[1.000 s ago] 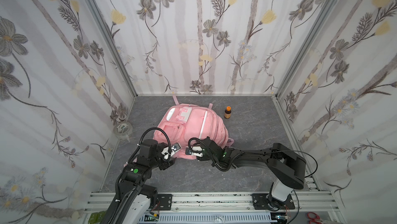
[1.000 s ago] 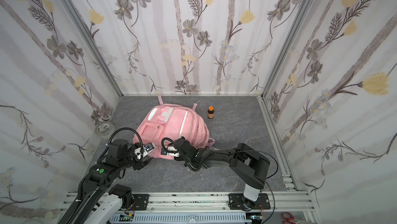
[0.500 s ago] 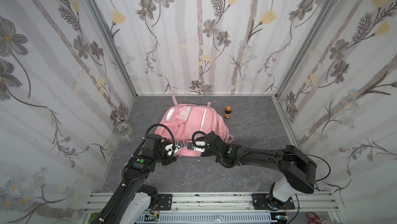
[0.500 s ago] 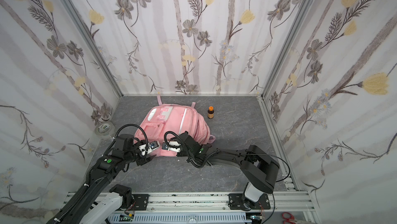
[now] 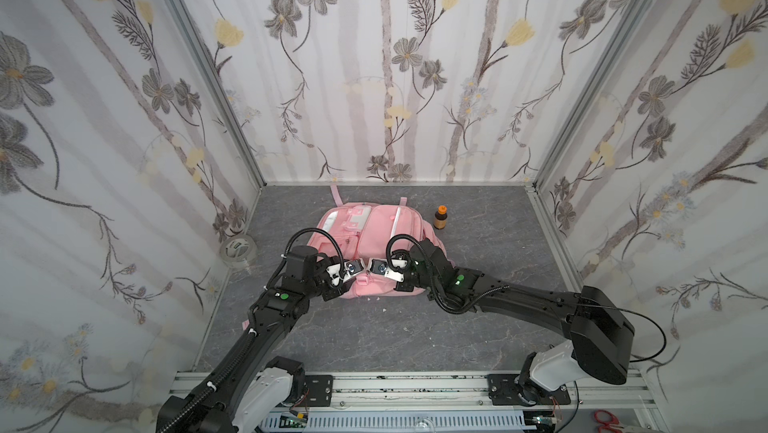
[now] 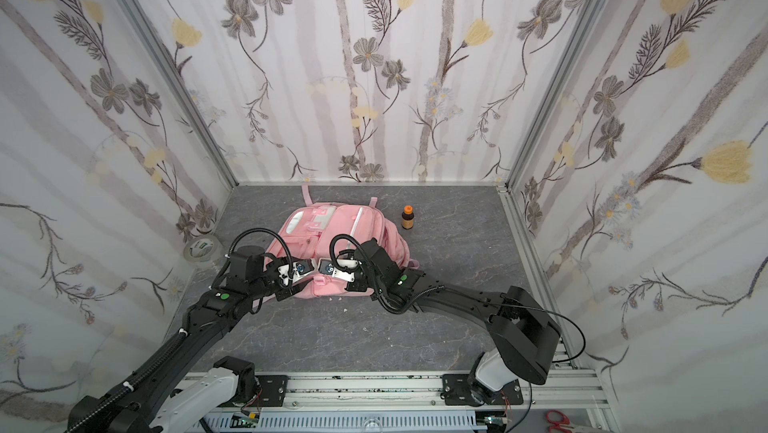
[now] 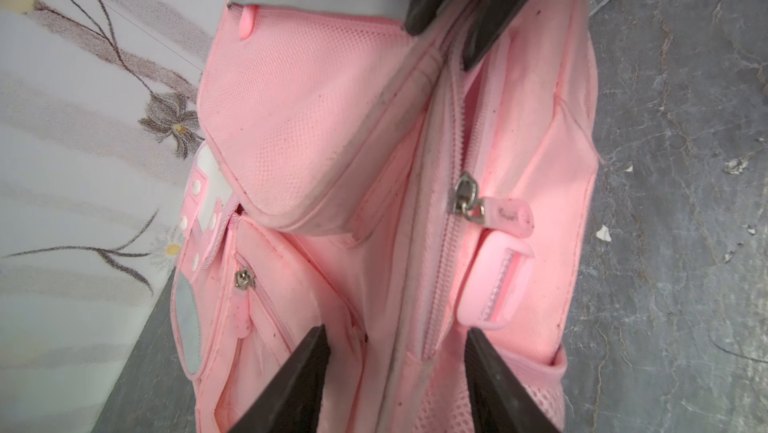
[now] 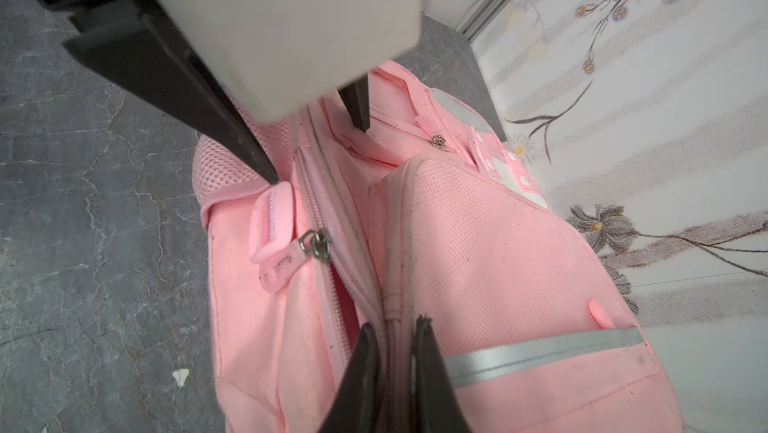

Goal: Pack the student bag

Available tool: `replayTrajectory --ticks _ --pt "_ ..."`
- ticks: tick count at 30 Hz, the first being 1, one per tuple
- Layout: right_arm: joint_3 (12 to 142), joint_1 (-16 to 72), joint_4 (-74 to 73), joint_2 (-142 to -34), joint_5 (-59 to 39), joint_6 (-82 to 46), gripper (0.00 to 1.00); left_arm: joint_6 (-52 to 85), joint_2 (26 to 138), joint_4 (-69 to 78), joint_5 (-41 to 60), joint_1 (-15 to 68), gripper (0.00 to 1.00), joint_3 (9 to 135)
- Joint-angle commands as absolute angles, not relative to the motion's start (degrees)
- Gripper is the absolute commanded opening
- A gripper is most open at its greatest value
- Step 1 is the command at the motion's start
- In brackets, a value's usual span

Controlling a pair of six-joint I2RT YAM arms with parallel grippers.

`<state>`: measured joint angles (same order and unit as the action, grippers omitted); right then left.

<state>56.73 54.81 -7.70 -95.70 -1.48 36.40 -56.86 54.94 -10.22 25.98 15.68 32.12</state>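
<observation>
In both top views the student bag (image 5: 378,231) (image 6: 374,231), a large soft pink fabric backpack, lies flat on the grey marbled tabletop (image 5: 374,347) toward the back wall. The left gripper (image 5: 352,275) and the right gripper (image 5: 376,271) face each other at its near edge. In the left wrist view the left gripper stands about half open, its black fingers (image 7: 291,381) on either side of the zipper line (they grip nothing). In the right wrist view the right gripper (image 8: 395,323) is almost closed and pinches a raised seam of the bag.
</observation>
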Motion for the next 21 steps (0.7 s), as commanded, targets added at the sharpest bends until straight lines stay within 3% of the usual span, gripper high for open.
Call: replayTrajectory --ticks 1,4,6,9,10,11,12,14,19,21 --pt "58.4 53.98 -13.75 -94.66 -5.13 33.3 0.0 -58.98 55.87 -9.06 28.04 15.69 0.47 31.23" --pt "58.53 53.72 -13.67 -94.75 -5.6 32.78 0.0 -58.32 56.29 -7.14 28.12 15.66 0.25 30.64" --pt "58.54 53.6 -13.85 -94.79 -5.93 32.17 0.0 -57.92 56.64 -6.53 28.12 15.72 0.18 30.5" --pt "58.36 53.45 -14.66 -94.49 -6.53 31.19 0.0 -57.22 56.8 -5.68 27.73 15.73 0.2 30.16" --pt "58.41 53.44 -14.81 -94.4 -6.75 30.97 0.0 -56.81 56.7 -5.22 27.73 15.73 0.27 30.0" --pt "58.51 53.44 -14.85 -94.44 -7.04 30.87 0.0 -56.23 56.53 -4.73 27.85 15.74 0.4 29.83" --pt "58.61 53.44 -14.85 -94.43 -7.13 30.61 0.0 -55.99 56.35 -4.56 28.09 15.74 0.46 29.68" --pt "58.63 53.44 -15.02 -94.3 -7.43 30.2 0.0 -55.57 56.29 -4.66 28.85 15.8 0.44 29.69" --pt "58.71 53.48 -15.31 -94.26 -6.81 29.38 0.0 -54.26 56.69 -4.61 29.12 15.84 0.0 29.62" --pt "58.62 53.44 -15.68 -94.07 -5.52 28.3 0.0 -52.65 56.13 -3.89 28.37 15.83 0.0 29.72"
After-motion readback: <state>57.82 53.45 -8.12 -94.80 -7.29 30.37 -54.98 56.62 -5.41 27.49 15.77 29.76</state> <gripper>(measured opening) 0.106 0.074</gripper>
